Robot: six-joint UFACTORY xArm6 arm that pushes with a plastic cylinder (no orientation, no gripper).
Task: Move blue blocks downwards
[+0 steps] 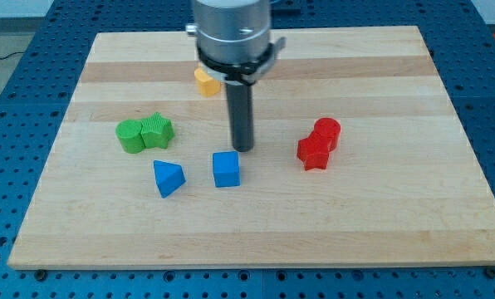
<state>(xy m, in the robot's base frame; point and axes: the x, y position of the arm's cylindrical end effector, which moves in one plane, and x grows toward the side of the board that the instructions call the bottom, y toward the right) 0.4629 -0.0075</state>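
A: Blocks first. Where did the blue ones lie?

B: Both sat below the middle of the wooden board. The blue cube stood near the centre, and the blue triangular block lay to the view's left of it, near but apart.

A: And my tip?

B: My tip was on the board just above the blue cube, a little to the view's right of its top edge. I could not tell whether it touched the cube. The rod rose straight up into the grey cylindrical mount at the view's top.

A: Any jaws to report?

B: The arm ended in that plain rod, so there were no jaws to be open or closed.

A: The others?

B: Two green blocks sat touching each other at the view's left, above the triangular block. Two red blocks sat touching at the view's right, well apart from the tip. A yellow block showed near the view's top, partly hidden behind the mount. Their exact shapes were hard to make out. A blue perforated table surrounded the board.
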